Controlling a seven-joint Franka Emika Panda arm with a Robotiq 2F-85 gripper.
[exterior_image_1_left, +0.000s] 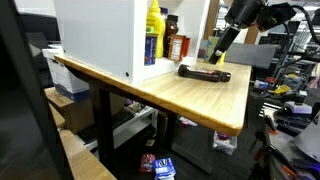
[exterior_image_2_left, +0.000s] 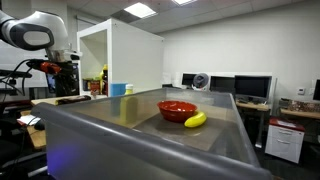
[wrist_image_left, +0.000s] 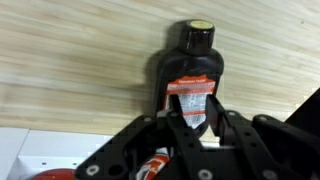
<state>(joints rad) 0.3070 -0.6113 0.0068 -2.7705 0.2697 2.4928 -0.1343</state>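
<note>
Wrist view has the gripper (wrist_image_left: 197, 115) coming in from the bottom edge, its two dark fingers (wrist_image_left: 180, 125) standing close together over the lower body of a dark bottle (wrist_image_left: 190, 70). The bottle lies flat on the pale wooden table (wrist_image_left: 70, 60), its cap pointing to the top of the frame and its red-and-white label showing between the fingers. They don't pinch the bottle; they are still opening above it. In an exterior view the bottle (exterior_image_1_left: 204, 72) lies right of centre on the table (exterior_image_1_left: 190, 100), with the gripper (exterior_image_1_left: 217, 58) slanting down to it from the upper right. A white cabinet (exterior_image_1_left: 100, 35) stands just left of it, a yellow bottle (exterior_image_1_left: 154, 30) inside. In an exterior view, a red bowl (exterior_image_2_left: 177, 109) and a banana (exterior_image_2_left: 195, 120) sit at centre frame.
</note>
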